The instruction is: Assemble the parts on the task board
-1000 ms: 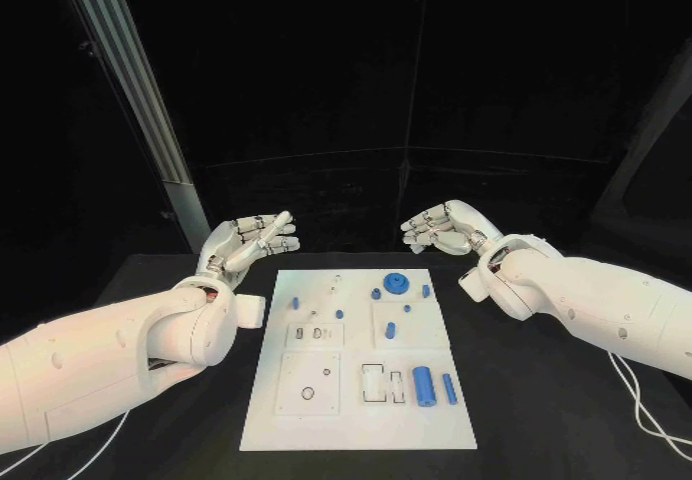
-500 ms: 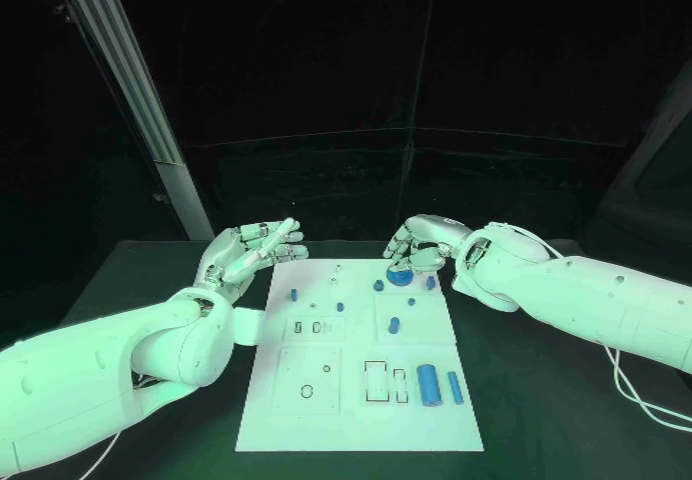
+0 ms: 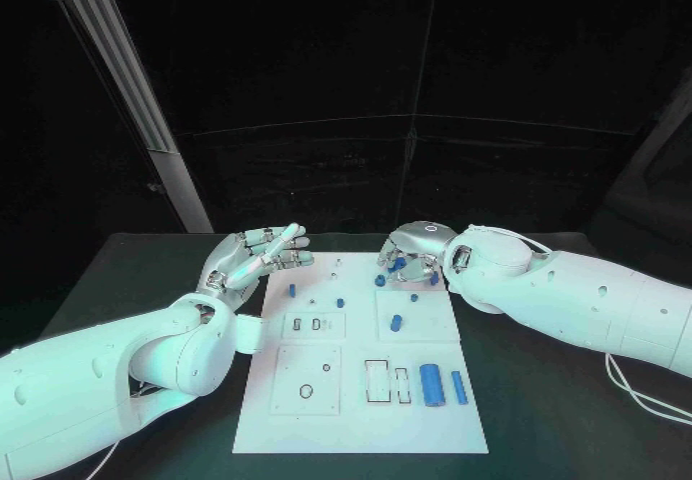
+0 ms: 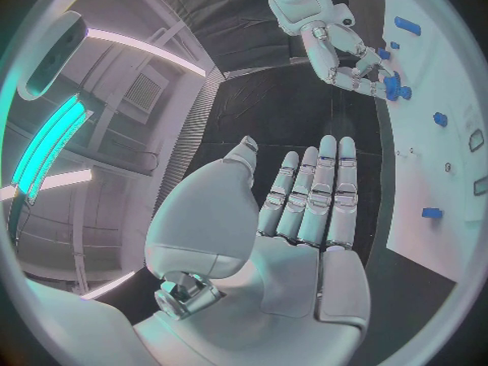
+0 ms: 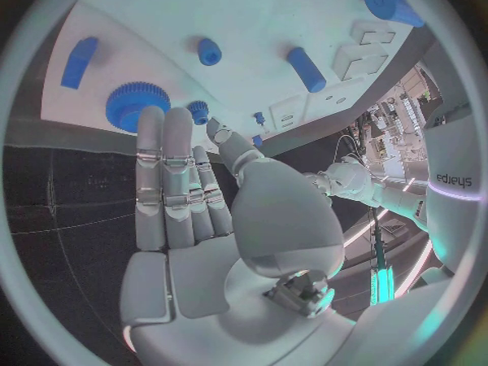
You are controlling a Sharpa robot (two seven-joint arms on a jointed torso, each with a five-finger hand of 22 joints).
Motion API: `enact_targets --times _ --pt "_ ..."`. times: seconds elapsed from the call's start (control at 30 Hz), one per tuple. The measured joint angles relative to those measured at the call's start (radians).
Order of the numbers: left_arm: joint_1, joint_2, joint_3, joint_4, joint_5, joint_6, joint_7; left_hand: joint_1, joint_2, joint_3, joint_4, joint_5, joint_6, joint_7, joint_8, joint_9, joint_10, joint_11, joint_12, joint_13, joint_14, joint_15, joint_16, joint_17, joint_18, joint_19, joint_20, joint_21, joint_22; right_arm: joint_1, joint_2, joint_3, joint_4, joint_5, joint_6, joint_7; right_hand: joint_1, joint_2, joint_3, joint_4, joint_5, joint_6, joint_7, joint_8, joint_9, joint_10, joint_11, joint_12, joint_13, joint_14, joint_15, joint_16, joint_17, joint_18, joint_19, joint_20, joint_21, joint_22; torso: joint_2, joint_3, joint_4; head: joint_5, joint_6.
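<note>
The task board (image 3: pixel 361 370) is a white plate lying flat in the middle of the black table (image 3: pixel 130 270), and small blue parts sit on it. I see a big round blue gear (image 5: pixel 137 106) at the far end of the board, with a small gear (image 5: pixel 198 111) just beside it. A fat blue cylinder (image 3: pixel 430 380) and a thin blue pin (image 3: pixel 459 387) lie side by side near the close end. The board also has little empty slots and holes in it. My right hand (image 3: pixel 411 250) is over the far end, right above the big gear, with its fingers reaching down toward it. In the right wrist view the fingers look straight and apart, and I see nothing in them, so I think it holds nothing yet. My left hand (image 3: pixel 260 252) hangs in the air by the far left corner of the board, fingers spread and holding nothing. I think I am at the step of reaching for the big gear. Next I need to lower the right hand, close the fingers around the gear's rim, and not bump the small gear beside it.
</note>
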Motion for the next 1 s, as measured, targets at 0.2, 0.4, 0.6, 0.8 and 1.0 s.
enact_targets --times 0.2,0.4,0.6,0.8,1.0 --pt "0.0 -0.001 0.0 -0.001 0.0 0.004 -0.003 0.0 0.0 0.0 0.0 0.0 0.0 0.0 0.0 0.0 0.0 0.0 0.0 0.0 0.0 0.0 0.0 -0.001 0.0 0.0 0.0 0.0 -0.001 0.001 0.008 0.0 -0.001 -0.023 0.011 -0.008 0.002 -0.002 0.013 0.003 0.0 -0.003 -0.003 0.0 0.0 0.0 0.0 0.0 0.0 0.0 0.0 0.041 0.033 0.0 -0.003 0.003 0.031 0.018 0.007 0.0007 0.0037 0.001 0.001" --pt "0.001 0.0 0.0 -0.002 0.0 0.007 -0.008 0.0 0.0 0.0 0.0 0.0 0.0 0.0 0.0 -0.001 0.0 0.0 -0.005 0.0 0.0 0.0 -0.004 -0.001 0.0 0.0 0.0 -0.004 -0.002 0.001 0.022 0.0 -0.013 -0.036 0.024 -0.011 0.002 -0.002 0.026 0.009 0.0 -0.003 -0.003 0.0 0.0 0.0 0.0 0.0 0.0 0.0 0.0 0.1 0.091 0.0 -0.01 0.003 0.063 0.036 0.012 0.0012 0.0053 0.002 0.001" --pt "0.003 0.0 0.0 -0.002 0.0 0.01 -0.011 0.0 0.0 0.0 0.0 0.0 0.0 0.0 0.0 -0.001 0.0 0.0 -0.008 -0.001 0.0 0.0 -0.004 -0.003 0.0 0.0 0.0 -0.004 -0.004 0.001 0.032 0.0 -0.026 -0.043 0.039 -0.012 0.002 -0.002 0.045 0.015 -0.005 -0.001 -0.005 0.0 0.0 0.0 0.0 0.0 0.0 0.0 0.0 0.17 0.167 0.0 -0.01 0.003 0.086 0.05 0.017 0.0012 0.0058 0.001 0.001" --pt "0.004 0.0 0.0 -0.005 -0.001 0.012 -0.015 0.0 0.0 -0.003 -0.003 0.0 0.0 0.0 0.0 -0.001 0.0 0.0 -0.008 -0.001 0.0 0.0 -0.008 -0.003 0.0 0.0 0.0 -0.004 -0.004 0.001 0.039 0.0 -0.032 -0.045 0.053 -0.012 -0.004 0.004 0.072 0.017 -0.021 0.016 -0.012 0.0 0.001 0.01 -0.01 0.0 0.0 0.0 0.0 0.242 0.245 0.0 -0.012 0.005 0.114 0.066 0.021 0.0024 0.0068 0.0 0.0" --pt "0.007 0.0 0.0 -0.006 -0.001 0.014 -0.018 0.0 0.0 -0.003 -0.003 0.0 0.0 0.0 0.0 -0.002 0.0 0.0 -0.008 -0.001 0.0 0.0 -0.008 -0.004 0.0 0.0 0.0 -0.004 -0.005 0.001 0.044 0.0 -0.035 -0.052 0.068 -0.013 -0.004 0.004 0.099 0.022 -0.029 0.033 -0.013 0.0 0.001 0.026 -0.015 0.0 0.0 0.0 0.0 0.308 0.316 0.0 -0.014 0.007 0.142 0.082 0.025 0.0029 0.0068 0.002 -0.004"
